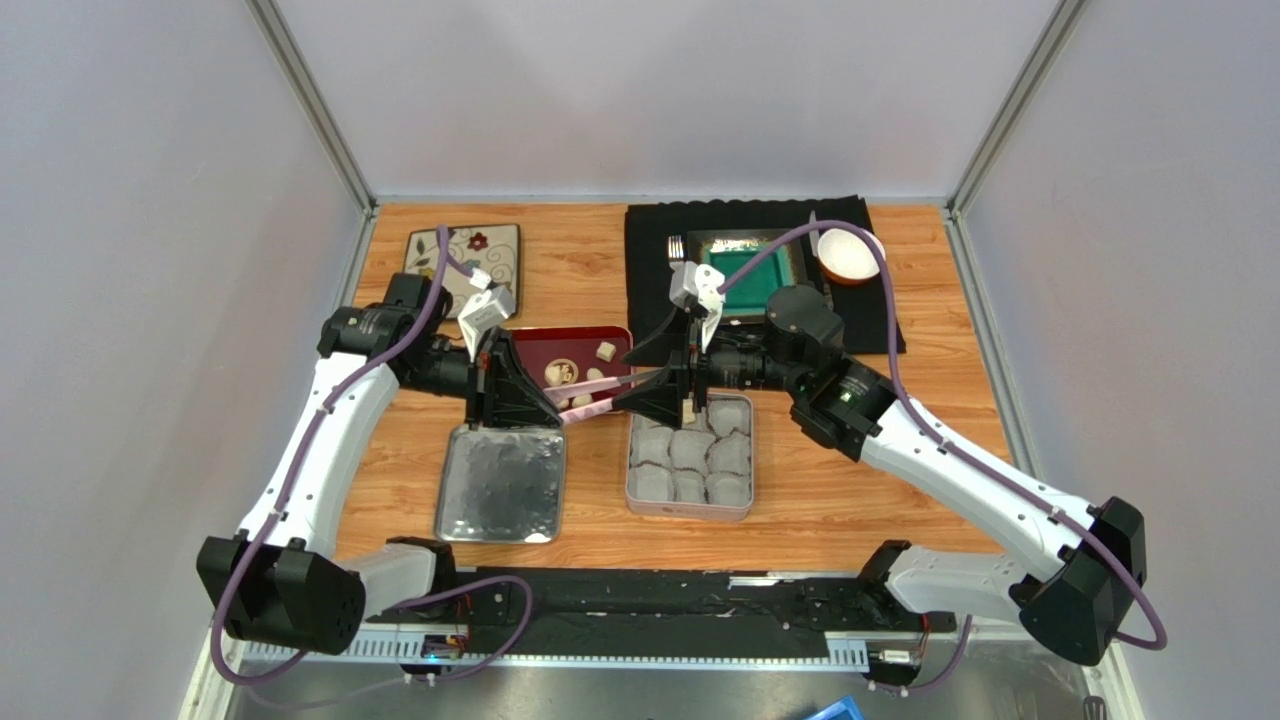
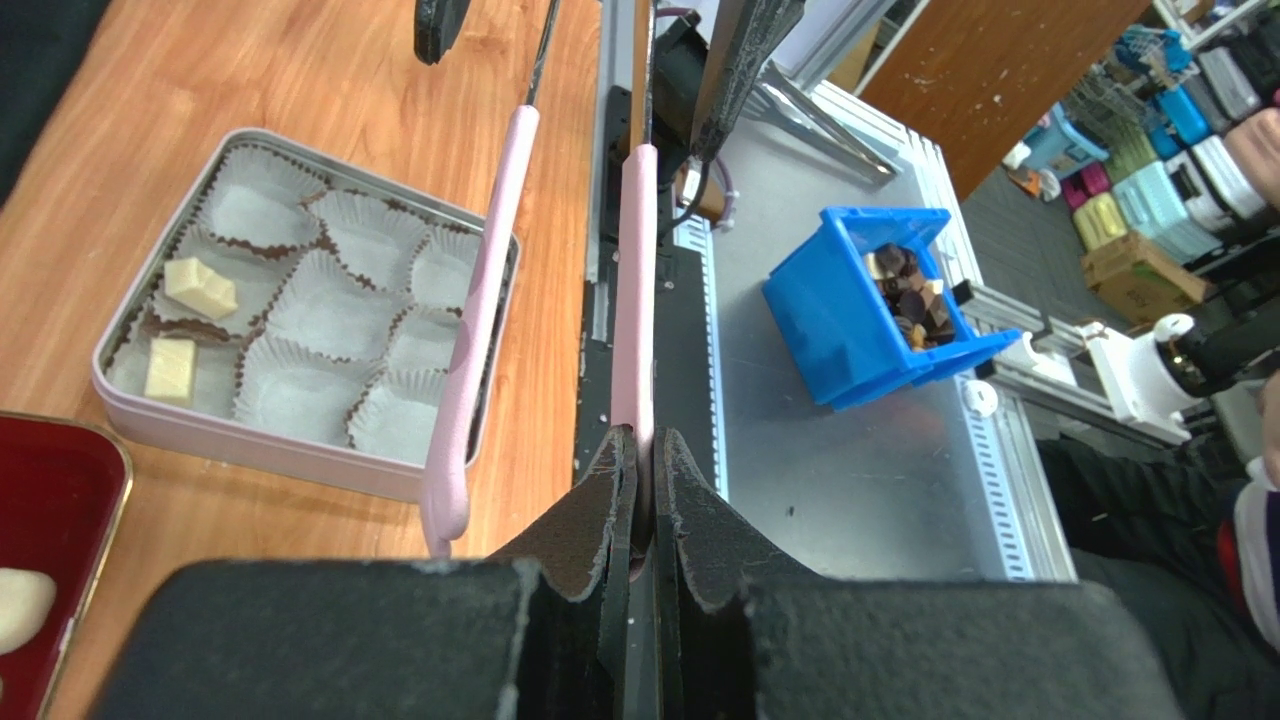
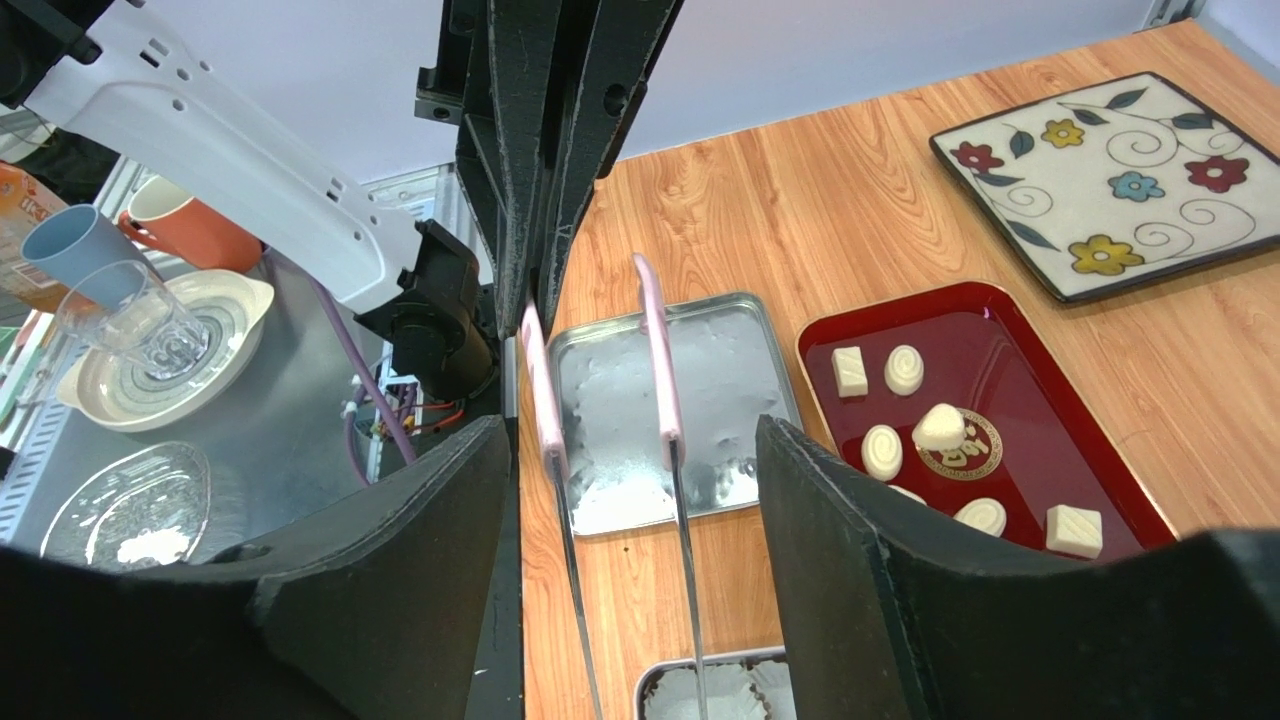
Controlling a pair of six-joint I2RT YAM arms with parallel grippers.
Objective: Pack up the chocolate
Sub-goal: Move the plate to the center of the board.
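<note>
Jaws of the left gripper [image 2: 643,450] are pressed shut on the pink tip of one arm of the tongs [image 2: 636,300], whose two arms come closer together toward the right gripper. The right gripper [image 3: 631,495] stands wide open with both tong arms lying between its fingers [image 3: 887,585]; no grip is visible.

Two rectangular chocolate pieces [image 2: 200,285] sit in white paper cups [image 2: 334,308] along the tin's far-left side. Several more chocolate pieces lie on the red tray [image 3: 1007,375], just far-left of the tin.

The tin lid [image 3: 736,405] lies left of the tin, with a strip of bare wooden table [image 1: 594,495] between them. Bare wood also borders the tin's right side. A floral plate [image 3: 1112,180] rests at far left, apart from the tray.
</note>
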